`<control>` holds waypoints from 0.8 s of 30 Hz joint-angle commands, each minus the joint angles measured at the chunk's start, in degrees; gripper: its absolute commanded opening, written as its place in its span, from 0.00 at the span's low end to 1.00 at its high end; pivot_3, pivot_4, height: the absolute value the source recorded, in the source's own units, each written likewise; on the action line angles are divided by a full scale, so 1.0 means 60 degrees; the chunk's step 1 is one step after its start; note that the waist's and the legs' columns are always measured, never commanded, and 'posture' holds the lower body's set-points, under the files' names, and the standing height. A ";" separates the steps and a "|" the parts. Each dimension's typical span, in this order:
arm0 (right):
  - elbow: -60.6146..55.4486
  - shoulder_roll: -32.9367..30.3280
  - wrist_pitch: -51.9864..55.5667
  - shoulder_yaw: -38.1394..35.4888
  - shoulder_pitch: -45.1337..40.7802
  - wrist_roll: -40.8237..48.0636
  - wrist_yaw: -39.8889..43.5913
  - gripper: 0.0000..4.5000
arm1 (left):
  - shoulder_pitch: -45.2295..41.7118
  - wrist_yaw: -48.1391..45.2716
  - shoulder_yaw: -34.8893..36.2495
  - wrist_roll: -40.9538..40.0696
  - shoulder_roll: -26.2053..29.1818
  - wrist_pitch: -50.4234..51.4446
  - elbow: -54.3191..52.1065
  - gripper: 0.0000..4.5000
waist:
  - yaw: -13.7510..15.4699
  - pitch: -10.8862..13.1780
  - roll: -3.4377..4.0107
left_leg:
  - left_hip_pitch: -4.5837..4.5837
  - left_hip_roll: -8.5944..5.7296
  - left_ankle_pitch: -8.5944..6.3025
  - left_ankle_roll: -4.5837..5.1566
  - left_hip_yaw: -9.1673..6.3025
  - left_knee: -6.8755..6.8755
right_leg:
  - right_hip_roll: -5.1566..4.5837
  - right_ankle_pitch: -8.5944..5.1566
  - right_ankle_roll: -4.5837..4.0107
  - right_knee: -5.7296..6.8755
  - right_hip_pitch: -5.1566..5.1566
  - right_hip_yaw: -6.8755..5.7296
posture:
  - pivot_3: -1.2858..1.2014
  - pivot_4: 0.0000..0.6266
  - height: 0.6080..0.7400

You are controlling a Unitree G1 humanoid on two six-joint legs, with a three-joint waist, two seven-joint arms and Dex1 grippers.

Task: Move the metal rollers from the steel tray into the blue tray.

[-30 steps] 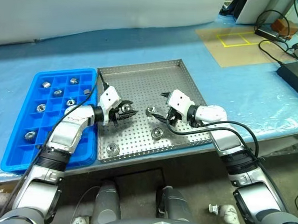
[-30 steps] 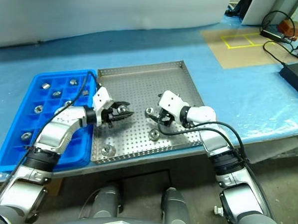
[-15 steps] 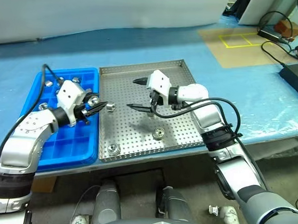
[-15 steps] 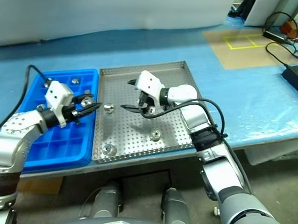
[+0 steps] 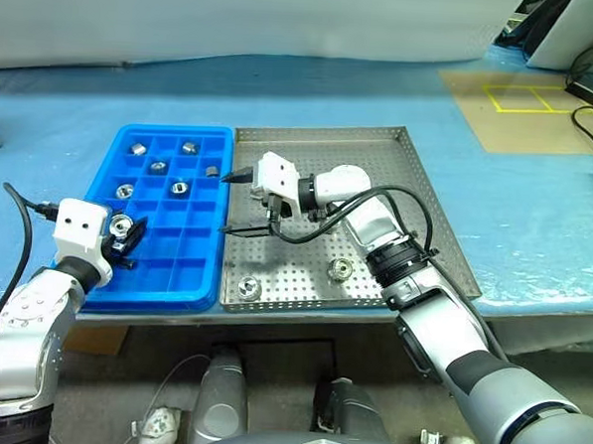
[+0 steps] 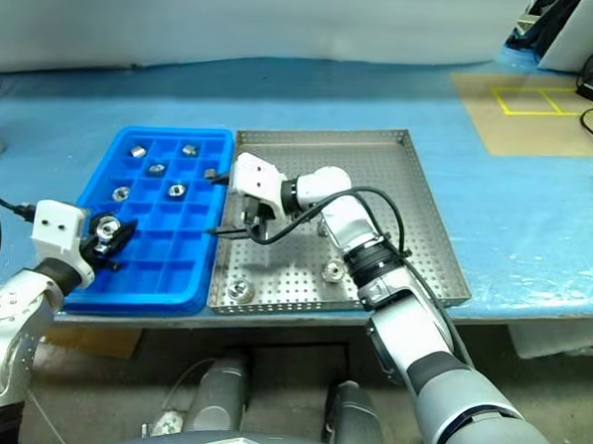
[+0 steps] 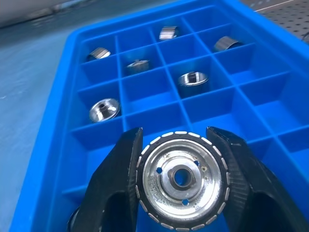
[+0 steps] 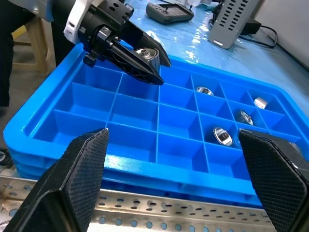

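Metal rollers: I count at least three small silvery ring-like cylinders on the steel tray floor, one [image 5: 341, 269] by my right forearm, one partly hidden behind it, one [image 5: 249, 288] near the front rim; six more sit in far compartments of the blue tray, e.g. [image 5: 178, 188].
Held roller [image 7: 181, 181]: I see it clamped between my left gripper [image 5: 125, 235] fingers, above the blue compartmented plastic tray [image 5: 196, 276], near its left edge.
Right gripper [image 5: 240, 201]: fingers spread wide, nothing in them, over the seam between the trays.
Steel tray [image 5: 444, 252]: shiny perforated square sheet metal, touching the blue tray's right side.
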 commanded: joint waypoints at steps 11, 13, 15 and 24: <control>-0.0288 -0.0310 -0.0393 -0.0134 -0.0050 -0.0293 -0.0252 1.00 | -0.0156 0.0063 0.0380 -0.0118 0.0061 -0.1024 0.0683 0.39 | 0.0070 -0.0001 -0.0001 | -0.0003 0.0003 0.0003 -0.0004 0.0000 0.0001 | 0.0008 0.0001 0.0000 0.0002 -0.0009 0.0002 | 0.65 0.24 1.00; -0.0390 -0.0348 -0.0311 -0.0166 0.0027 -0.0282 -0.0369 1.00 | -0.0068 0.0081 0.0271 -0.0034 0.0087 -0.1027 0.0802 0.39 | 0.0045 -0.0001 -0.0002 | -0.0003 0.0005 0.0003 -0.0005 0.0000 0.0001 | 0.0009 0.0001 0.0001 0.0002 -0.0011 0.0003 | 0.64 0.24 1.00; -0.0490 -0.0389 -0.0238 -0.0169 0.0106 -0.0270 -0.0451 1.00 | -0.0011 0.0101 0.0138 0.0106 0.0100 -0.1060 0.0940 0.39 | 0.0030 -0.0001 -0.0002 | -0.0003 0.0004 0.0003 -0.0005 0.0001 0.0001 | 0.0009 0.0001 0.0001 0.0002 -0.0010 0.0004 | 0.64 0.24 1.00; -0.0719 -0.0522 -0.0159 -0.0122 0.0298 -0.0285 -0.0598 1.00 | -0.0176 0.0055 -0.0740 0.0454 -0.0068 -0.1036 0.1197 0.39 | -0.0055 -0.0002 -0.0002 | -0.0001 -0.0001 0.0003 -0.0005 0.0001 0.0008 | 0.0005 0.0002 0.0002 0.0009 -0.0007 0.0007 | 0.63 0.24 1.00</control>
